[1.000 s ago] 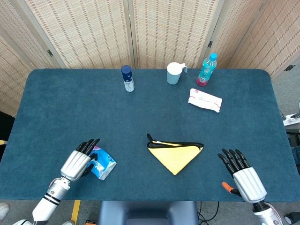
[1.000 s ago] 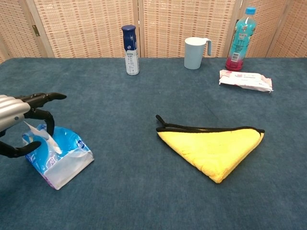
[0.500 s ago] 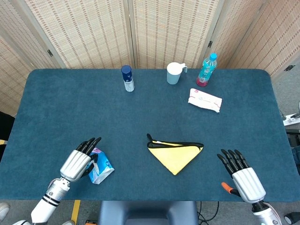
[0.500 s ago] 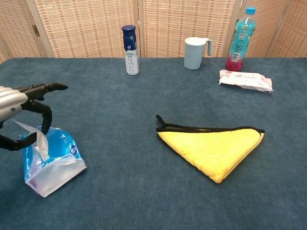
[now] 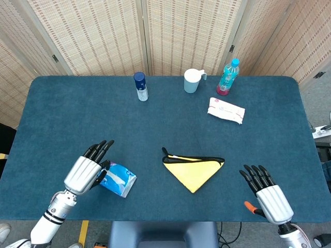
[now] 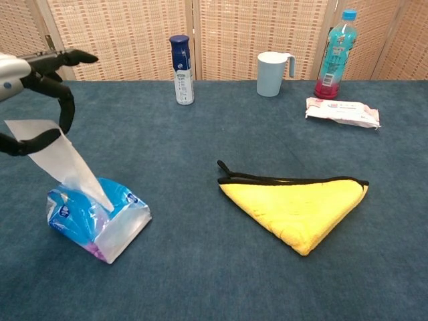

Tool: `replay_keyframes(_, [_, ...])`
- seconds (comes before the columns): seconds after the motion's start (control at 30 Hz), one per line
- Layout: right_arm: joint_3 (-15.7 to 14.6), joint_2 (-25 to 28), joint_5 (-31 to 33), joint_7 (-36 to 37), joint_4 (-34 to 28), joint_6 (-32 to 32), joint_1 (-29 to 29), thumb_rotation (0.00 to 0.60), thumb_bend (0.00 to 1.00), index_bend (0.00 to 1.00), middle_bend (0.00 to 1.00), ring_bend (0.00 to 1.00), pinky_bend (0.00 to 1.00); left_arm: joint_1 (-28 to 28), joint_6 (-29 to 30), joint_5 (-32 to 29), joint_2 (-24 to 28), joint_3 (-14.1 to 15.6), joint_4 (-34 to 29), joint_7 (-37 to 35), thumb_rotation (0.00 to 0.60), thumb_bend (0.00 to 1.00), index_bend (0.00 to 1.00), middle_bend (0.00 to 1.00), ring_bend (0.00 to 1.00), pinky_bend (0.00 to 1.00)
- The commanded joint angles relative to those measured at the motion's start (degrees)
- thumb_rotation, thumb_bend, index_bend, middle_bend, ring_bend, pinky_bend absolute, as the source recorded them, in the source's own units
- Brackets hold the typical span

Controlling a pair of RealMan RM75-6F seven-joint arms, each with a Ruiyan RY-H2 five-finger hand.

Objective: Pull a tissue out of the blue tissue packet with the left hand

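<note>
Left hand (image 6: 30,100) at upper left of the chest view, raised above the table (image 5: 62,113), pinching the top edge of a white tissue (image 6: 63,164) between thumb and a finger; other fingers stretched out. Tissue runs down at a slant, its lower end in the opening of the blue tissue packet (image 6: 93,217). Packet sits on the table at lower left of both views, partly under the left hand in the head view; small round logo on its side, print too small to read.

Right hand (image 5: 266,191) at lower right of the head view, fingers spread, holding nothing, well apart from the packet.

Yellow cloth (image 6: 297,204) with black trim, folded into a triangle, center of the table. Along the far edge: blue-capped spray can (image 6: 180,70) with a white label, text unreadable; pale blue cup (image 6: 273,73); teal bottle (image 6: 332,57) with pink liquid at the bottom, label unreadable. White wipes pack (image 6: 342,112) with pink print lies just in front of the bottle, lettering not legible.
</note>
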Motion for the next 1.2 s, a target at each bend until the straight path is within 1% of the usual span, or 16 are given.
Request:
replay_keyframes(0.03, [0.0, 0.0, 0.0, 0.0, 0.0, 0.0, 0.0, 0.6, 0.11, 0.0, 0.0, 0.0, 0.0, -0.9, 0.0, -1.4, 2.1, -1.9, -3.2, 2.5, 0.6, 0.54, 0.64, 0.02, 0.02, 0.22])
replay_keyframes(0.13, [0.0, 0.0, 0.1, -0.1, 0.0, -0.1, 0.0, 0.6, 0.11, 0.0, 0.0, 0.0, 0.0, -1.4, -0.5, -3.6, 3.8, -3.3, -5.7, 3.0, 0.6, 0.54, 0.64, 0.02, 0.02, 0.22])
replay_keyframes(0.37, [-0.1, -0.1, 0.0, -0.3, 0.1, -0.2, 0.0, 0.6, 0.11, 0.0, 0.0, 0.0, 0.0, -1.6, 0.4, -6.4, 7.5, -5.5, -8.4, 3.6, 0.6, 0.54, 0.64, 0.03, 0.02, 0.22])
replay_keyframes(0.5, [-0.1, -0.2, 0.2, -0.6, 0.1, -0.5, 0.0, 0.6, 0.11, 0.0, 0.0, 0.0, 0.0, -1.3, 1.0, -8.2, 9.2, -6.2, -7.2, 2.4, 0.6, 0.54, 0.64, 0.03, 0.02, 0.22])
replay_keyframes(0.67, [-0.2, -0.4, 0.3, -1.1, 0.1, -0.9, 0.1, 0.6, 0.11, 0.0, 0.0, 0.0, 0.0, -0.4, 2.7, -9.6, 10.6, -6.7, -4.0, 0.4, 0.6, 0.54, 0.64, 0.03, 0.02, 0.22])
replay_keyframes(0.77, [-0.3, -0.5, 0.3, -1.5, 0.1, -1.1, 0.0, 0.6, 0.11, 0.0, 0.0, 0.0, 0.0, 0.4, 2.8, -10.7, 10.3, -6.0, -0.7, -1.4, 0.6, 0.54, 0.64, 0.03, 0.02, 0.22])
replay_keyframes(0.87, [-0.3, -0.6, 0.4, -1.8, 0.0, -1.3, 0.0, 0.6, 0.11, 0.0, 0.0, 0.0, 0.0, 1.7, 3.3, -11.3, 8.8, -4.4, 3.3, -4.3, 0.6, 0.54, 0.64, 0.03, 0.02, 0.22])
replay_keyframes(1.03, [-0.4, -0.6, 0.5, -2.1, 0.0, -1.6, 0.1, 0.6, 0.11, 0.0, 0.0, 0.0, 0.0, 4.6, 4.9, -11.0, 5.1, -1.5, 9.4, -11.7, 0.6, 0.54, 0.62, 0.03, 0.02, 0.21])
replay_keyframes(1.13, [-0.5, -0.7, 0.5, -2.3, -0.1, -1.8, 0.1, 0.6, 0.11, 0.0, 0.0, 0.0, 0.0, 6.2, 6.2, -10.0, 3.2, 0.0, 12.3, -15.4, 0.6, 0.54, 0.61, 0.03, 0.02, 0.21])
replay_keyframes(1.2, [-0.6, -0.6, 0.3, -2.3, -0.1, -1.7, 0.1, 0.6, 0.11, 0.0, 0.0, 0.0, 0.0, 7.3, 7.1, -9.2, 1.6, 1.1, 14.1, -17.5, 0.6, 0.54, 0.56, 0.03, 0.01, 0.2])
